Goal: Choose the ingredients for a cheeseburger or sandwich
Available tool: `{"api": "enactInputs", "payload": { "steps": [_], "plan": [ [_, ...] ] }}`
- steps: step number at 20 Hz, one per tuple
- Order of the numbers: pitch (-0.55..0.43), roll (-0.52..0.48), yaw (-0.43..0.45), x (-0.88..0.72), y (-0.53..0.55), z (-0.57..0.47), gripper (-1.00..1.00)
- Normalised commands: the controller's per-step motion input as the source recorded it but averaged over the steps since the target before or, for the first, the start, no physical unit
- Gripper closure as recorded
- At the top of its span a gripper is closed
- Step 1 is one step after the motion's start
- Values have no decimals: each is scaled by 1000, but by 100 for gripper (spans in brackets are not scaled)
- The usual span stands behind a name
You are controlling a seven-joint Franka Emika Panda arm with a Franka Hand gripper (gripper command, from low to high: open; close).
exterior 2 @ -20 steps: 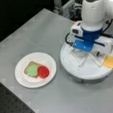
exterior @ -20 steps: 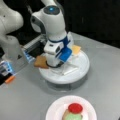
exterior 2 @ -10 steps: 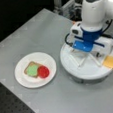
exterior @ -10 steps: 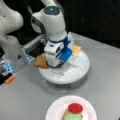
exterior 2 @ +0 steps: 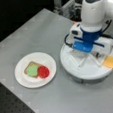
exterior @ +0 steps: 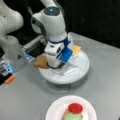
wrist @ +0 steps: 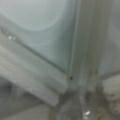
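- Nearest the camera, at the bottom of a front view, sits the paper plate (exterior: 53,110), and on it the sandwich (exterior: 74,113) so far: a toast square under a green lettuce piece (exterior 2: 32,70) with the red tomato disc (exterior 2: 43,71) lying against its edge.
- Behind the plate, mid-frame, is the white divided tray (exterior: 82,67). The arm is right down inside it, the gripper (exterior: 55,65) buried low between the ridges.
- Whether the claw is spread or pinched cannot be told; the blue and white wrist housing covers the fingertips in both front views.
- The wrist view gives only the tray's pale floor and dividing ridges close up, and no ingredient shows between the fingers.
- A second toast square (exterior: 41,62) rests on the tray's left rim in a front view, just beside the gripper.
- The cheese square (exterior 2: 111,61) lies at the tray's right edge in a front view, partly overhanging the rim.
- Risk: the claw looks to be over a ridge, so a close here could clamp plastic instead of food, or drag the tray.
- Risk: the cheese could slip off the rim if the tray is nudged.
- Farther back, the grey table (exterior 2: 42,29) runs to the dark background.
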Motion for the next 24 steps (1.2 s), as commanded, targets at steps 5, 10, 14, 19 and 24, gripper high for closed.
{"api": "enactInputs", "payload": {
  "steps": [5, 10, 14, 19, 24],
  "plan": [
    [-135, -57, 346, -98, -66, -78, -100],
    [-130, -29, 294, -99, -58, -60, -100],
    [-128, -13, 251, -65, -45, -68, -100],
    [-119, 0, 268, -26, -37, -68, -100],
    [-121, -1, 257, 22, -47, -72, -100]
  ]
}}
